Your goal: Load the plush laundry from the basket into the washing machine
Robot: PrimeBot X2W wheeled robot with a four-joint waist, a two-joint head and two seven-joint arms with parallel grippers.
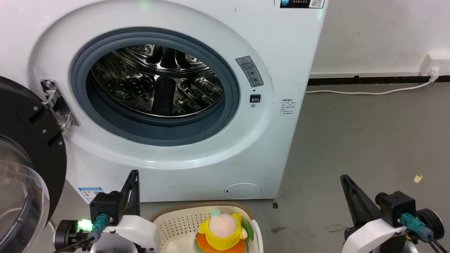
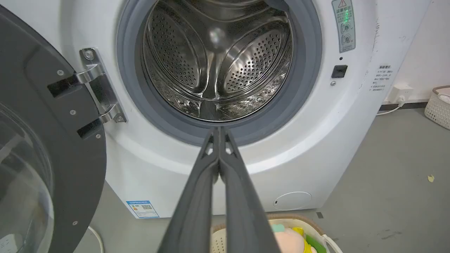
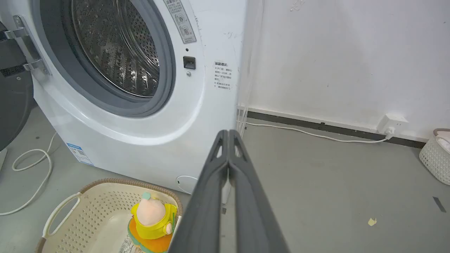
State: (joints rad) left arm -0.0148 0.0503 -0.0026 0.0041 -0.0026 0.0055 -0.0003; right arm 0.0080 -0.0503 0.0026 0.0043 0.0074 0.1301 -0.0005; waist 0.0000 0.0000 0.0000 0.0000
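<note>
Nothing loaded yet: the toy sits in the basket near the washer (door open, drum empty), left pincer and right pincer both closed, holding nothing.

We found the light bright, even and soft, with faint shadows on the floor; the drum of the washing machine glinted hard; wrist views bowed its edges; focus was sharp.
</note>
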